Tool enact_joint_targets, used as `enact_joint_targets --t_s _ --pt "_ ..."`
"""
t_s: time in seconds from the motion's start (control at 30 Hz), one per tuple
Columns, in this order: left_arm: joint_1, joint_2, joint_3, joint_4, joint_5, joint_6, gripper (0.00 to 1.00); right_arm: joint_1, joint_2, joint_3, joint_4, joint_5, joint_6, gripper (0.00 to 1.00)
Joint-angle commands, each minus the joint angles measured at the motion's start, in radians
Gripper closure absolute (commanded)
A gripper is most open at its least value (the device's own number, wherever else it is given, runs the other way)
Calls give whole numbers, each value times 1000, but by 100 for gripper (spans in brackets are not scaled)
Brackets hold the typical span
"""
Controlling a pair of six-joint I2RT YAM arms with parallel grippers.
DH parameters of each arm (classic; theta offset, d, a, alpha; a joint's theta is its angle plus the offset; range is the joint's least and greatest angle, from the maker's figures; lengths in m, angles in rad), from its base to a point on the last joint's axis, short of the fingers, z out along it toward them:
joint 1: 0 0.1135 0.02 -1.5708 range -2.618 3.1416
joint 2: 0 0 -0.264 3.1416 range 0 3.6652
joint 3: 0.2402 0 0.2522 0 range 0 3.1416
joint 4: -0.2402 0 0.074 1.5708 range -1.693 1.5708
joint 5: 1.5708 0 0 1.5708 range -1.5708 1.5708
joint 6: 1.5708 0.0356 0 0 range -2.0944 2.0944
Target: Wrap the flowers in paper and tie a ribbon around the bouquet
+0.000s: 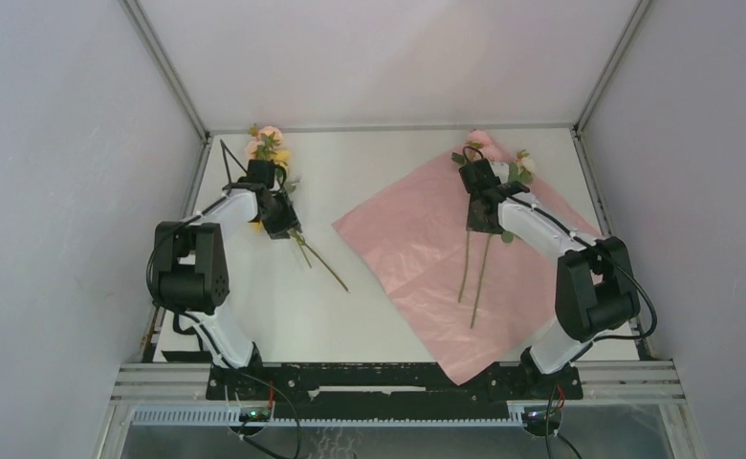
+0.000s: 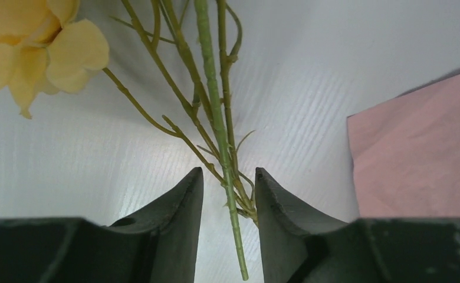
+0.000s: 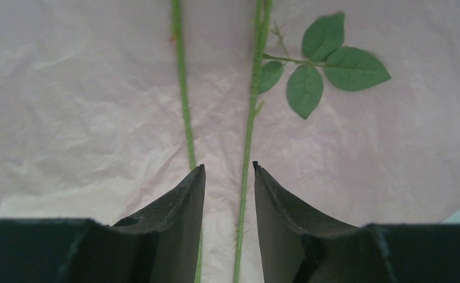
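Observation:
The flowers lie in two groups. Pink and yellow blooms sit on the bare table at the back left, their stems running towards the front. My left gripper hangs over them, open, with several thin green stems passing between its fingers; a yellow bloom shows at the upper left. The lilac-pink paper lies flat on the right. Two long stems rest on it, blooms at the back. My right gripper is open astride one stem. The ribbon is out of view.
Grey enclosure walls stand close on the left, right and back of the white table. The paper's near corner reaches the black front rail. A leaf sprig lies on the paper beside the stems.

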Motion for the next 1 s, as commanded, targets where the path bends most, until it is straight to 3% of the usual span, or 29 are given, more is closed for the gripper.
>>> enact_joint_targets --t_s 0.0,0.2,0.3,0.47,0.7,0.87,0.97 --pt "-3 32 37 5 -60 -11 59 55 -90 11 4 31 -32 55" --pt "-1 16 72 60 -190 23 74 92 -126 11 -4 52 -54 55" --pt "6 47 101 39 -169 35 79 107 -138 11 -10 61 -60 55" --pt "9 50 90 18 -141 38 97 127 -163 11 -17 70 -68 55" --pt "10 -123 -3 12 -38 90 99 191 -198 11 -34 74 -68 55" --pt "24 -264 -149 -20 39 129 96 361 -224 11 26 -37 -68 55" --pt "33 -273 -224 -31 100 152 98 501 -195 11 173 -189 -57 55"
